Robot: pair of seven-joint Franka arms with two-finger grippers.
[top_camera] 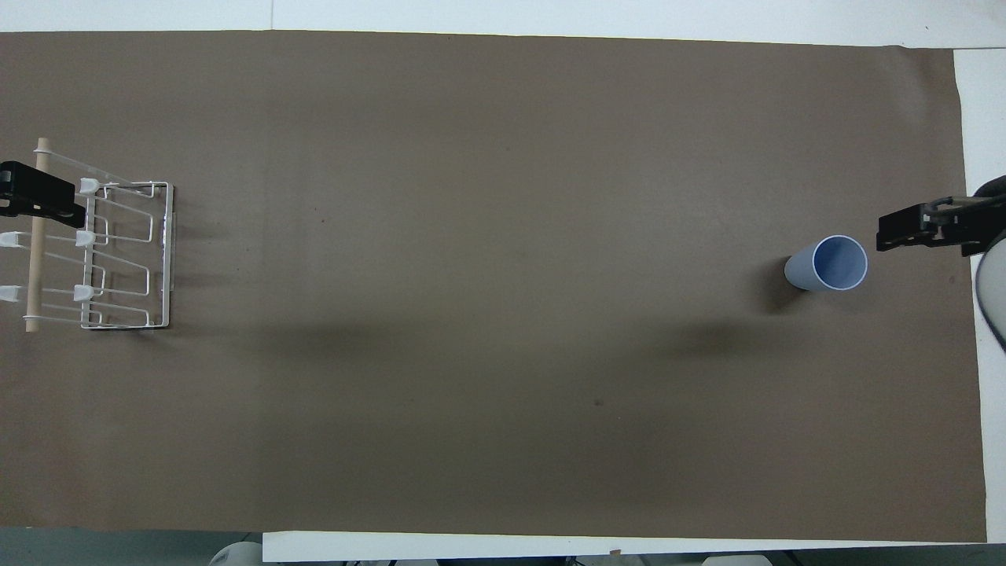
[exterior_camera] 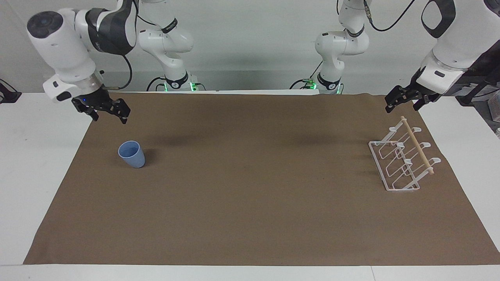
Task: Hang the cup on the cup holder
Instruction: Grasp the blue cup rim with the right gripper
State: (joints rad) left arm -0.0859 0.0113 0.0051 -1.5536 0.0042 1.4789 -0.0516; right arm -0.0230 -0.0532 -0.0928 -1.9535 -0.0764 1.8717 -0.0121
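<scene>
Cup (exterior_camera: 132, 154) upright on brown mat (exterior_camera: 250, 203), right arm's end. Rack (exterior_camera: 402, 160) at left arm's end. Right pincer (exterior_camera: 109, 113) fingers apart, in air near cup. Left pincer (exterior_camera: 402, 102) fingers apart, above rack's end, waiting.

Robotics laboratory: four white jointed robot arms (exterior_camera: 168, 43) mounted at a white table (exterior_camera: 39, 156) under brown paper sheeting (exterior_camera: 250, 203), bare wall.

Bare brown mat (exterior_camera: 250, 203) all around the open right gripper (exterior_camera: 109, 115) — only the upright cup (exterior_camera: 132, 154) stands below it, nothing crowding either side.
</scene>
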